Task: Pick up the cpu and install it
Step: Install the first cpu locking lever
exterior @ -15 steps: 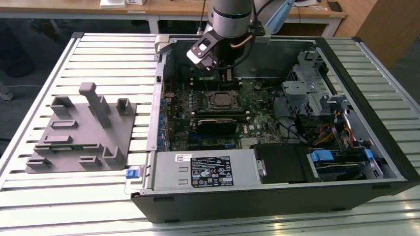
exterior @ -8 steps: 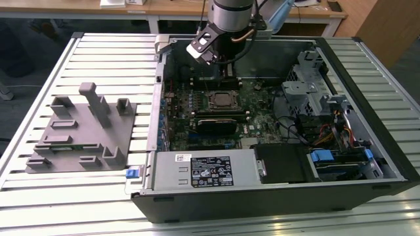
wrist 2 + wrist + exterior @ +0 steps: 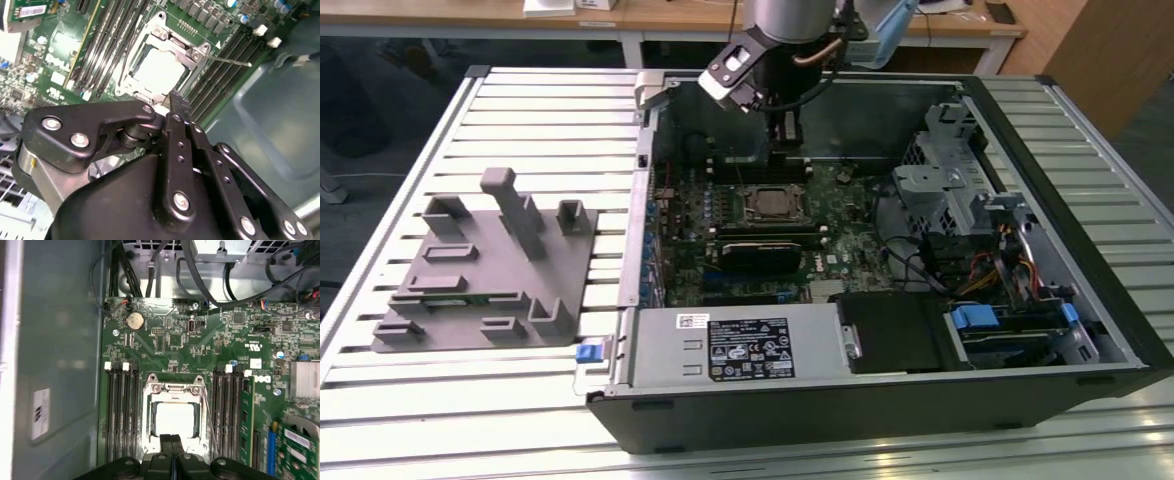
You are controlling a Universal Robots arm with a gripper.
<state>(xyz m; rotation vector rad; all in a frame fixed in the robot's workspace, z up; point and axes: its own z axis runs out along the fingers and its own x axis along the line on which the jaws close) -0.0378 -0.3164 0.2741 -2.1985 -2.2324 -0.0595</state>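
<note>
The cpu (image 3: 771, 205) lies flat in the motherboard socket inside the open computer case, its pale silvery top showing inside the metal socket frame (image 3: 150, 390). Both wrist views show the cpu (image 3: 157, 70) (image 3: 175, 420) seated under the frame. My gripper (image 3: 781, 140) hangs above the socket. In both wrist views the gripper (image 3: 178, 102) (image 3: 172, 439) is shut, fingers pressed together with nothing between them, tips close over the cpu's edge. The thin socket lever (image 3: 230, 61) sticks out sideways.
Memory slots (image 3: 122, 410) flank the socket on both sides. The case walls (image 3: 647, 200) enclose the board, with a labelled power supply (image 3: 747, 345) in front and a drive cage (image 3: 947, 170) with cables at the exterior view's right. A grey plastic fixture (image 3: 480, 270) stands on the slatted table at the left.
</note>
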